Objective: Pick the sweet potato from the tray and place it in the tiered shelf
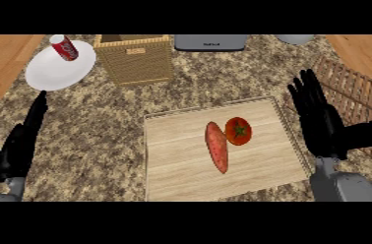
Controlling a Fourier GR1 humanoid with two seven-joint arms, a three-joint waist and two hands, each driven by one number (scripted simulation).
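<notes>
Nothing of the task is done yet, as far as the view shows: the sweet potato (pixel 216 146) lies untouched on the wooden tray (pixel 174 176), lengthwise near its middle, with a tomato (pixel 238 131) just beside it on the right, the two about touching. The right hand (pixel 317 121) stands at the tray's right edge, fingers straight and together, pointing away from the robot, holding nothing. The left hand (pixel 22 139) rests at the view's left edge over the granite counter (pixel 87 125), fingers likewise straight and empty. The slatted wooden tiered shelf (pixel 349 88) shows only partly at the right edge, beyond the right hand. All is left to do: reach in, grasp the potato clear of the tomato, lift it, and carry it right to the shelf.
</notes>
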